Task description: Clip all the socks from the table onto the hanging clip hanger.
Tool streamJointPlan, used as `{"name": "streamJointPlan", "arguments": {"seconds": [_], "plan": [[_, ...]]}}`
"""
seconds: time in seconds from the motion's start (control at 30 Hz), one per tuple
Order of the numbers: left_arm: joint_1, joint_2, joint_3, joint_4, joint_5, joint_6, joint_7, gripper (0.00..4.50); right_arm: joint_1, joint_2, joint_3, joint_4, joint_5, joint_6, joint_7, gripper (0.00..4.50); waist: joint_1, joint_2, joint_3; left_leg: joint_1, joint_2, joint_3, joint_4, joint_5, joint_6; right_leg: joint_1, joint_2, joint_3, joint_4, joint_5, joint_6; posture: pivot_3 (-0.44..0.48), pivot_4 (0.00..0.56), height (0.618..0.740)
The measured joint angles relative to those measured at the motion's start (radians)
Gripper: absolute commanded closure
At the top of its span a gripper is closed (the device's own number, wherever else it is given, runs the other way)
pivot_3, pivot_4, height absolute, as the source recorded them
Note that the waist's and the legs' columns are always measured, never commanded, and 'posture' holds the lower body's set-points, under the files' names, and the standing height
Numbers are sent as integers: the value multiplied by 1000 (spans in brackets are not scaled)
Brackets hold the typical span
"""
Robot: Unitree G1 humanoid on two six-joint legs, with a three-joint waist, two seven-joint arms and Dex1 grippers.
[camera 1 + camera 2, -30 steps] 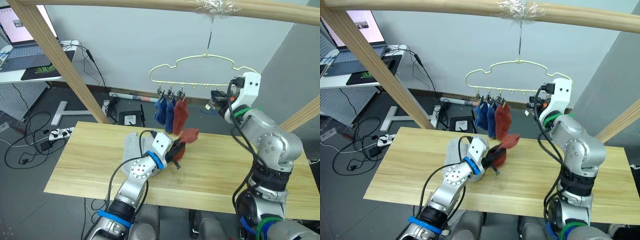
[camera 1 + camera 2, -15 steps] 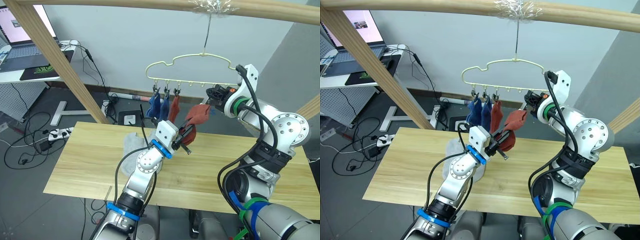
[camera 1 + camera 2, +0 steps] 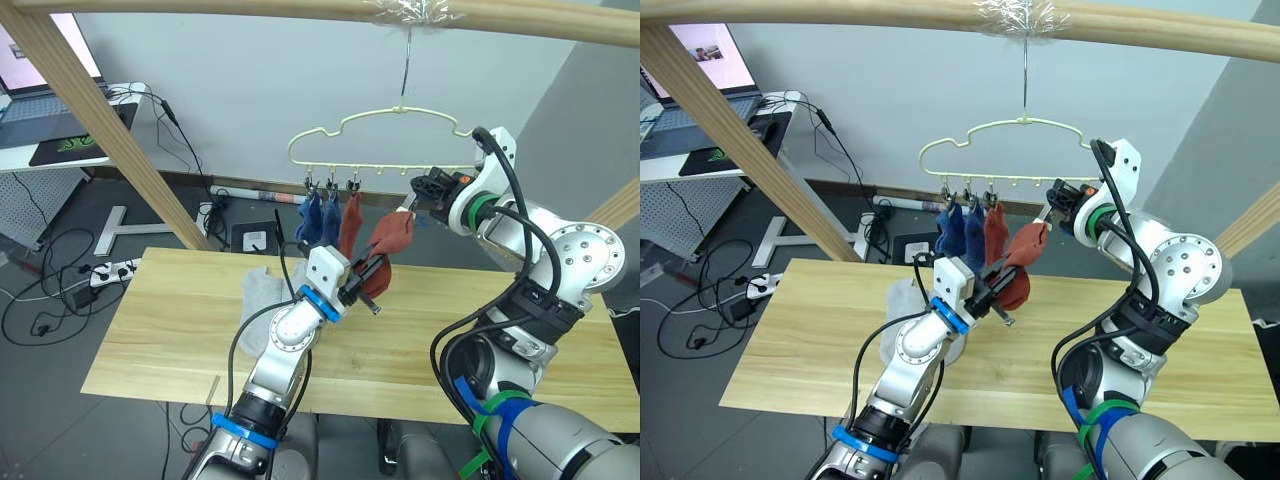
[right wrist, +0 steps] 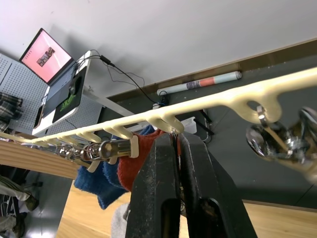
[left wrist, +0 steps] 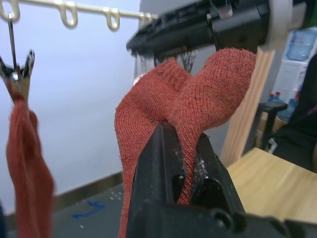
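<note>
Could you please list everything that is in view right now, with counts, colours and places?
clip hanger: one, pale yellow-green wire, hooked on the wooden pole.
wooden pole: one, pale, across the top, with a slanted wooden post on the left.
blue socks: two, clipped side by side on the hanger.
rust red sock, hung: one, clipped beside the blue ones.
rust red sock, held: one, raised toward the hanger.
grey socks: light grey, lying on the table; count unclear.
table: one, pale wooden planks.
laptop: one, on a desk at far left.
cables: several, black, on the floor.
left pincer: shut on the held rust red sock.
right pincer: black, at the hanger's clip row.
</note>
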Motion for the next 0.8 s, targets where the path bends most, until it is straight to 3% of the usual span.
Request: {"name": "streamJointPlan", "arguments": {"seconds": [0.77, 0.8], "plan": [[-83, -36, 8, 85, -3, -2, 32, 4472, 0, 37, 0, -23, 0, 4, -4, 4500, -26, 0, 1, -1, 0, 0, -1, 0, 0, 0, 0, 0, -2, 0, 1, 281, 281, 740], [-83, -36, 8, 86, -3, -2, 32, 4491, 0, 37, 0, -23, 0, 4, -4, 4238, -26, 0, 1, -1, 0, 0, -1, 0, 0, 0, 0, 0, -2, 0, 1, 284, 278, 740]]}}
